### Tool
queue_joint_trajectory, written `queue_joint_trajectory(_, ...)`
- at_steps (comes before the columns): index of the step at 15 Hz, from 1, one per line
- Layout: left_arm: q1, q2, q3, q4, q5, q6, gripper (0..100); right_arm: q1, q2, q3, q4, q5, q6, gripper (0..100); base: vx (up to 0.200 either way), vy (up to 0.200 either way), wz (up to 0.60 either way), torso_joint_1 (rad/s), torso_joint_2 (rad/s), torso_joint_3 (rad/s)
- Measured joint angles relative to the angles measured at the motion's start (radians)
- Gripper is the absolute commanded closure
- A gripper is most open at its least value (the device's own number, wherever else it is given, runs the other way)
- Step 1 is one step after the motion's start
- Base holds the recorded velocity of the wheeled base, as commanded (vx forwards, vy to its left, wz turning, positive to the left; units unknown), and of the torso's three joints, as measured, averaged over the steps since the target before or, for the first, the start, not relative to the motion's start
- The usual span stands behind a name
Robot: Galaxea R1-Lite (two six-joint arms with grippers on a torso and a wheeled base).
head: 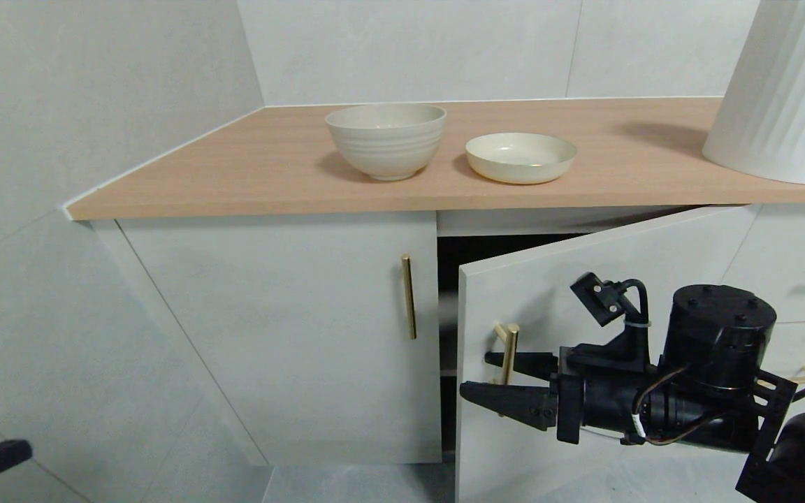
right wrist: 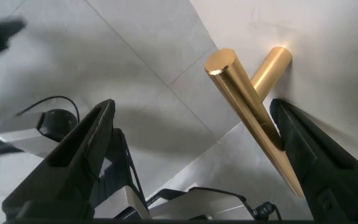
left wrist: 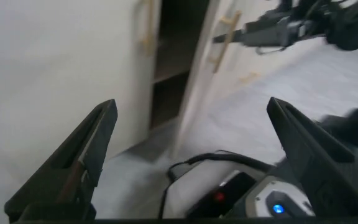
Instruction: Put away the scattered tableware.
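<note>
Our right gripper (head: 476,376) stands open astride the brass bar handle (head: 509,353) at lower right; we judge the ribbed cream ceramic bowl (head: 386,140) and shallow cream ceramic dish (head: 520,157), upper centre, rigid, slick, breakable, best pinched by rims.

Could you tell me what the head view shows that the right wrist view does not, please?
Head view alone: a deep ribbed beige bowl and a shallow cream dish on the wooden countertop. Right wrist view alone: the brass bar handle lies far nearer one finger than the other. Both: that handle on the open white cabinet door, between the open right gripper's fingers.
</note>
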Motion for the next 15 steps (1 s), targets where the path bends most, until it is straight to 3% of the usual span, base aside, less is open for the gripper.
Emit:
queue_joint_trajectory(3, -0.076, 0.268, -0.021, -0.187, -0.033, -0.010, 0, 0.000, 0.000, 0.000, 0.002, 0.000, 0.000, 0, 0.000, 0.000, 0.00, 0.000, 0.00, 0.000)
queue_joint_trajectory(7, -0.164, 0.566, 0.020, -0.421, -0.046, -0.035, 0, 0.000, 0.003, -0.001, 0.002, 0.001, 0.000, 0, 0.000, 0.000, 0.00, 0.000, 0.00, 0.000)
queue_joint_trajectory(8, -0.188, 0.626, 0.045, -0.497, -0.046, -0.060, 0, 0.000, 0.003, -0.001, 0.002, 0.001, 0.000, 0, 0.000, 0.000, 0.00, 0.000, 0.00, 0.000)
queue_joint_trajectory(10, -0.226, 0.699, 0.071, -0.528, -0.046, -0.109, 0, 0.001, 0.003, 0.000, 0.002, 0.001, 0.000, 0, 0.000, 0.000, 0.00, 0.000, 0.00, 0.000)
queue_joint_trajectory(12, -0.248, 0.731, 0.078, -0.529, -0.045, -0.119, 0, 0.001, 0.003, 0.000, 0.002, 0.001, 0.000, 0, 0.000, 0.000, 0.00, 0.000, 0.00, 0.000)
queue_joint_trajectory(13, -0.251, 0.740, 0.079, -0.530, -0.044, -0.119, 100, 0.001, 0.004, 0.000, 0.003, 0.001, 0.000, 0, 0.000, 0.000, 0.00, 0.000, 0.00, 0.000)
queue_joint_trajectory(15, -0.254, 0.756, 0.072, -0.534, -0.045, -0.120, 100, 0.001, 0.006, -0.001, 0.002, 0.001, 0.000, 0, 0.000, 0.000, 0.00, 0.000, 0.00, 0.000)
